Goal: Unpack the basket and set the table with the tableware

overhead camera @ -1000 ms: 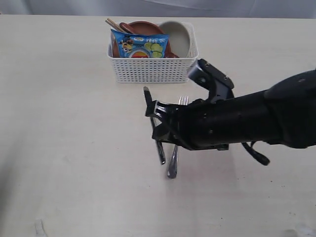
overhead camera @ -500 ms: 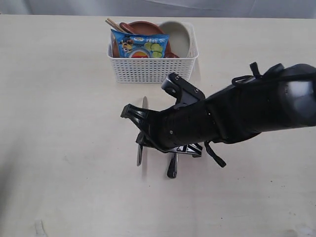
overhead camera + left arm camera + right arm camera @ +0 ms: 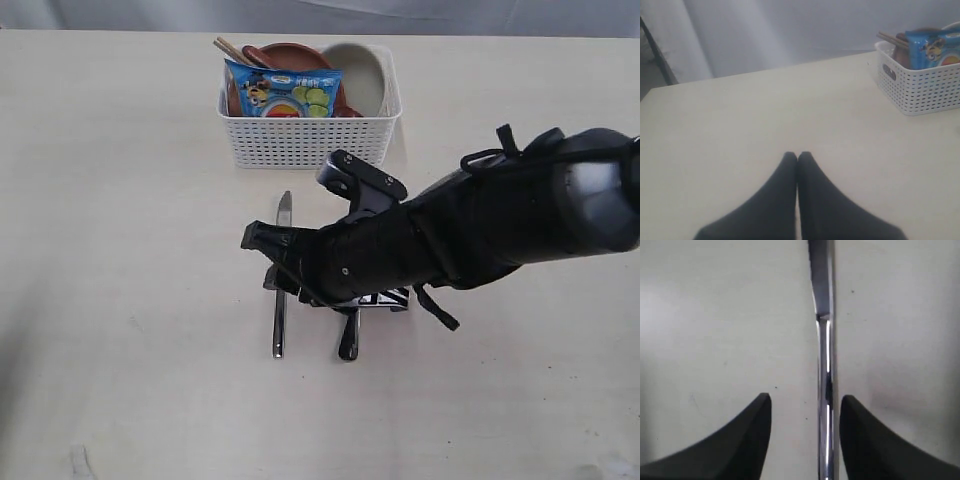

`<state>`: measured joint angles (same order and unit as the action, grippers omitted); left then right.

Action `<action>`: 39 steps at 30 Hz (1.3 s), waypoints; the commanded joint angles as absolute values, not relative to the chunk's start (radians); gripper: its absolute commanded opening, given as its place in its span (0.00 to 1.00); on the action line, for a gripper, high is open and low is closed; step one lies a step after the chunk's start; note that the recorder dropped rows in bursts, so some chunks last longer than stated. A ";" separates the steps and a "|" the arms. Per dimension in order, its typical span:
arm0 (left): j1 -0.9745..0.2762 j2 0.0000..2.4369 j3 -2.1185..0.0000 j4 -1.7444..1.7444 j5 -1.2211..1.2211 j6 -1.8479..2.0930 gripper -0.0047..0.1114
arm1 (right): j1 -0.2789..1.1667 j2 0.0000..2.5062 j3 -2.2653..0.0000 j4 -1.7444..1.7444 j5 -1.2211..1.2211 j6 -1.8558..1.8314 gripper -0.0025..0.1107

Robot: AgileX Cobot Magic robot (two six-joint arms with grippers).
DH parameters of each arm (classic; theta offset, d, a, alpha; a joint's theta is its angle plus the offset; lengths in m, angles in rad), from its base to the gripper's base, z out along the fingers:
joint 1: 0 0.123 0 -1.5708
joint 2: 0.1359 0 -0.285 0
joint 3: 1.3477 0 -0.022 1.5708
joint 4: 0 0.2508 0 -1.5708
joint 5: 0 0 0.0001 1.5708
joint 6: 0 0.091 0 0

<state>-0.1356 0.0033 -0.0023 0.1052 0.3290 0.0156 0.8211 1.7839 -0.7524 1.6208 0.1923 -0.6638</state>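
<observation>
Since 1 second ago the knife point(image 3: 279, 322) has gone from tilted in the right claw's point(image 3: 806, 399) grip, close by the fork point(image 3: 348, 342), to lying flat on the worktop point(image 3: 120, 250). It now sits further left, and the claw has let go of it. The knife points its blade toward the basket point(image 3: 310, 142), roughly parallel to the fork and just beside it; only the fork's handle end shows from under the black arm. The right claw hangs low over the knife with its 2 fingers spread, the handle running between them and nearer 1 finger, with no grip on it. Behind stands the white basket, still loaded: a blue chip bag point(image 3: 285, 95) at the front, a reddish-brown plate point(image 3: 295, 55), a cream bowl point(image 3: 362, 75) and chopsticks point(image 3: 228, 47) poking out at the back corner. The left claw point(image 3: 797, 156) is closed on nothing, its fingertips pressed together above bare worktop, the basket well apart from it.
</observation>
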 commanded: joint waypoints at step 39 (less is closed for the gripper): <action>-0.139 0.000 0.000 0.101 0.321 0.012 0.04 | 0.880 2.034 -1.197 0.223 0.693 0.340 0.36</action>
